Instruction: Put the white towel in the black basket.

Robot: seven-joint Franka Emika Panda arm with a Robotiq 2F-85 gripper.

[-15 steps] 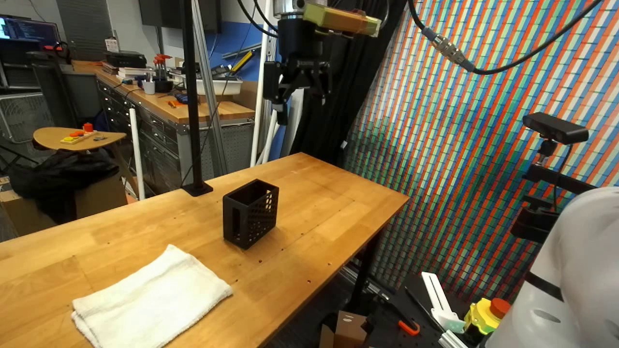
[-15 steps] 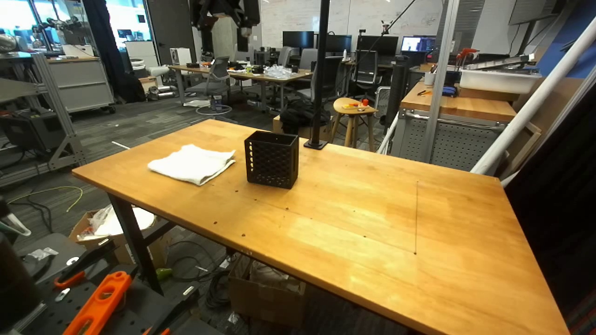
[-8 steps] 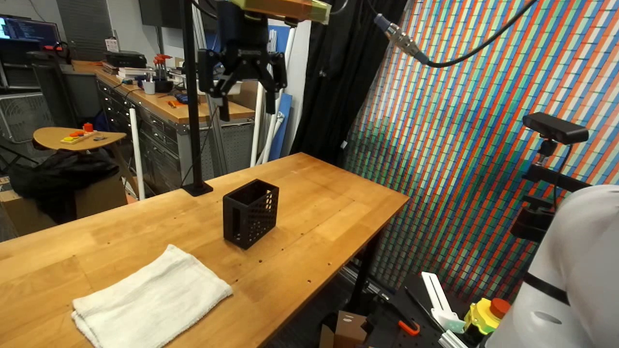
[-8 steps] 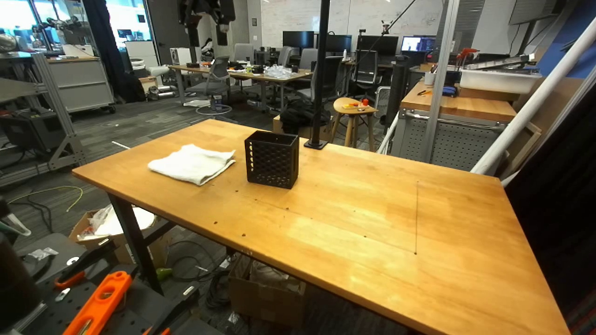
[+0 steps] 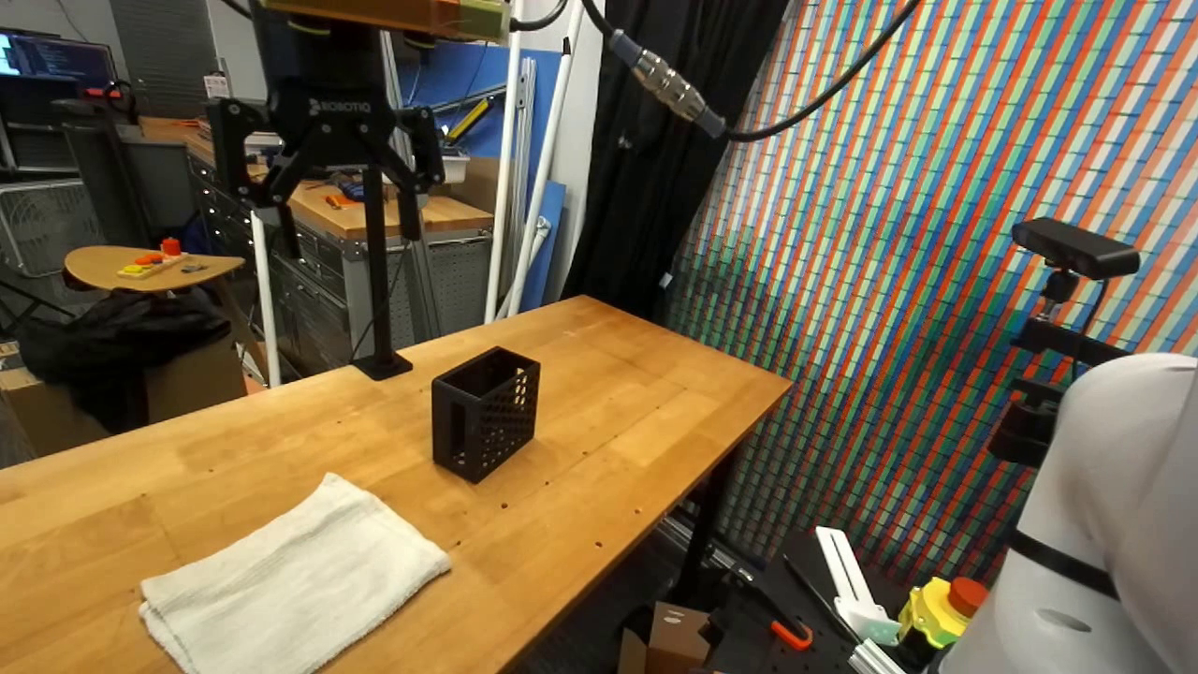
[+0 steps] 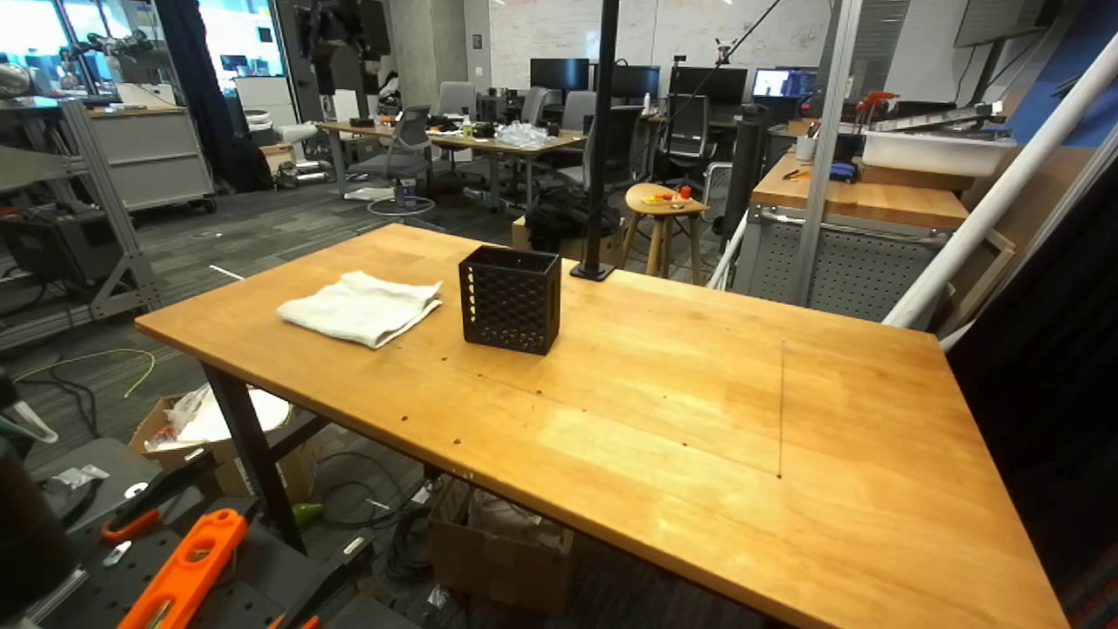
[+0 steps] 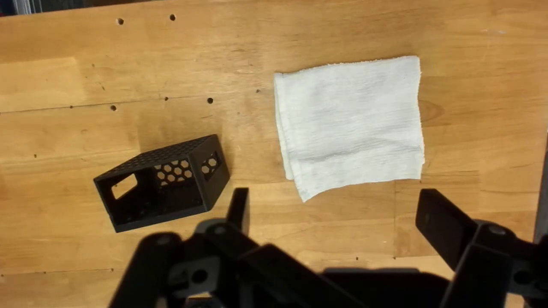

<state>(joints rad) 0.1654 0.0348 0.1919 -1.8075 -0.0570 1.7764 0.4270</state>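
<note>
White rectangular cloth towel [image 7: 353, 124]: flat on brown wooden counter [image 7: 192, 55], below and ahead of black two-fingered jaws.
Jaws: wide apart, empty; just swung towelward, grasp approach likely.
Black box-shaped plastic-looking basket [image 7: 214, 183]: left of jaws, wrist view.

All views share the tabletop [image 6: 664, 428] — wrist's overhead.

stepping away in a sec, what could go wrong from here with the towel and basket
The white towel lies flat and folded on the table, so the open hand might pinch only its top layer and unfold it. In the wrist view, the towel looks larger than the opening of the black basket, so it could snag and hang partly outside. The basket stands beside the towel; a low sideways move might knock it.
</note>
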